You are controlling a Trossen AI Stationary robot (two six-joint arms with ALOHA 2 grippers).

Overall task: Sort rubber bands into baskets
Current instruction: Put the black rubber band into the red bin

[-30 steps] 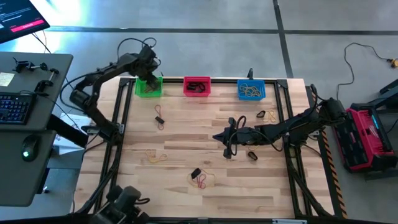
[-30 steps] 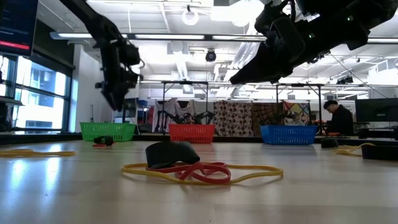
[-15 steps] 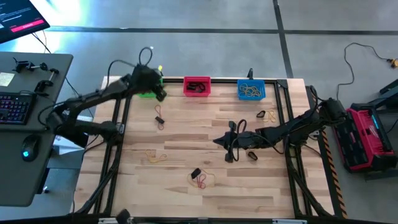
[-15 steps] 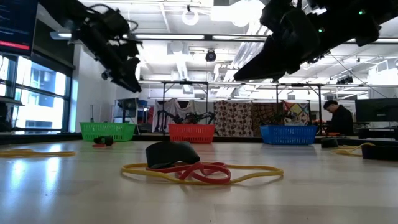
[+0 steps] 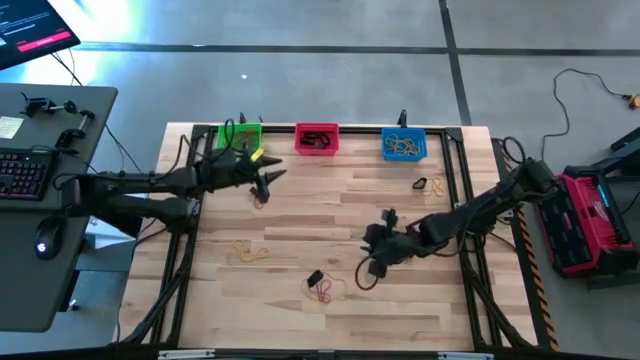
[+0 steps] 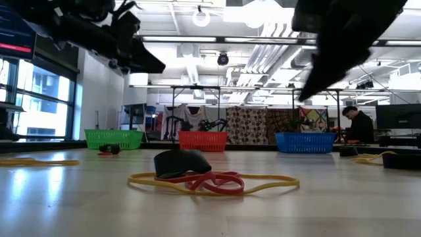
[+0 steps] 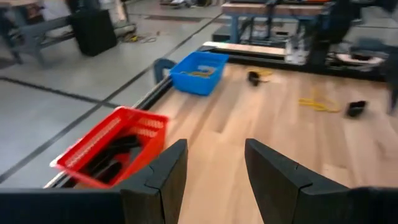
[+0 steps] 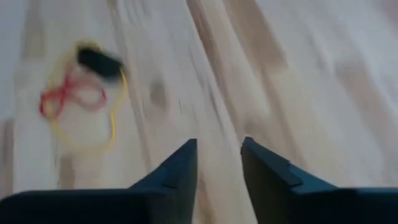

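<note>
Left pincer (image 5: 268,180): we see its fingers spread with nothing between them, above the pale wooden tabletop (image 5: 300,200) near the bright green plastic basket (image 5: 240,135).
Right pincer (image 5: 372,262): fingers slightly parted, empty, hovering beside a tangle of red, yellow and black rubber bands (image 5: 322,288).
Baskets: green, red-pink plastic basket (image 5: 317,139) and blue plastic basket (image 5: 404,145) line the far edge.
Loose bands: we find a yellow loop (image 5: 250,252) at mid-left and others (image 5: 428,185) below the blue basket.
</note>
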